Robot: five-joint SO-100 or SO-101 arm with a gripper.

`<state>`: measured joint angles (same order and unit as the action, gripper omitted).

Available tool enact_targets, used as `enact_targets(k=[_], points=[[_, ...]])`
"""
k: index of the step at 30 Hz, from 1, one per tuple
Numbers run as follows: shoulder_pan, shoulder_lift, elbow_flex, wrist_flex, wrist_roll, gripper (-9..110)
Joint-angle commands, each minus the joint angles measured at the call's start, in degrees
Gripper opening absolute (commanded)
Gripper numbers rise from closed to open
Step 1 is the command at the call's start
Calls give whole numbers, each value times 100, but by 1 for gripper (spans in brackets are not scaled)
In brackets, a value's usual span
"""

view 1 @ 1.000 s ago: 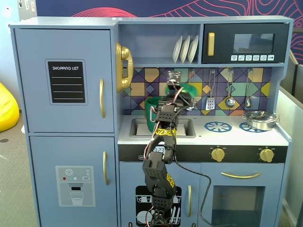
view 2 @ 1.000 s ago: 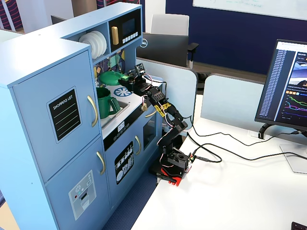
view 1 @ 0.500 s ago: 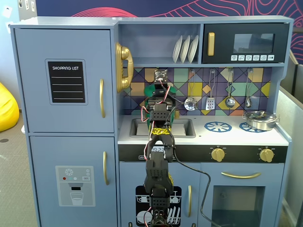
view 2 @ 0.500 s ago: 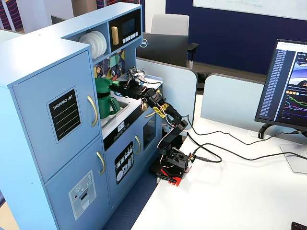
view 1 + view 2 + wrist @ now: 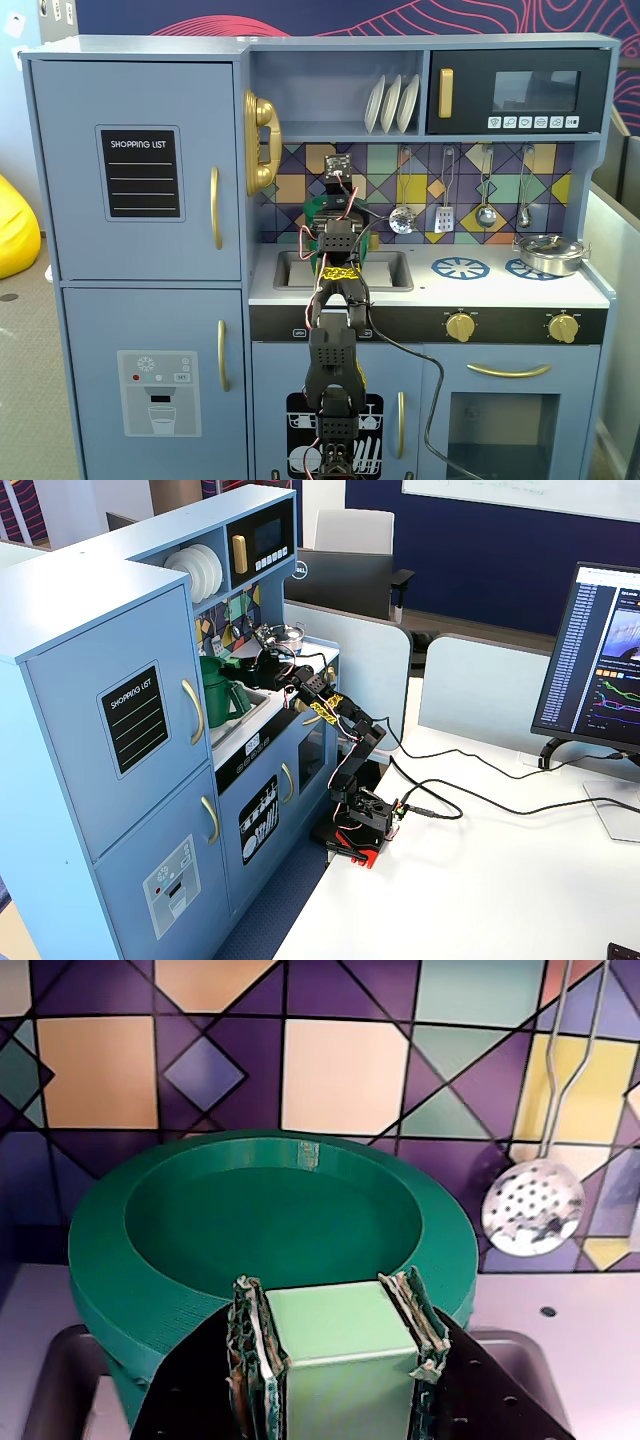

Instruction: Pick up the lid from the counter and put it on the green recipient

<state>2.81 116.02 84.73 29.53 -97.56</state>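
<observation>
Claw [image 5: 340, 1360] grips lid [image 5: 270, 1230] handle, seemingly atop green recipient [image 5: 222, 692].

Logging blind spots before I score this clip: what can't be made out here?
- Whether the lid sits on the green pot: wrist view, the lid covers the pot's rim.
- Pot and lid in a fixed view: the arm covers nearly all.
- Lid's near edge: wrist view, hidden behind the end effector.
</observation>
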Motion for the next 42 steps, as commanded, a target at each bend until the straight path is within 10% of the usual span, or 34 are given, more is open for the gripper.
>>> enact_targets(k=[1,15,27,42], points=[[-35,18,-475,-255,-123,0],[0,448,114,-18,-272,1],[264,325,-378,-571,439,37],[272,4693,3278,2839,536,33]])
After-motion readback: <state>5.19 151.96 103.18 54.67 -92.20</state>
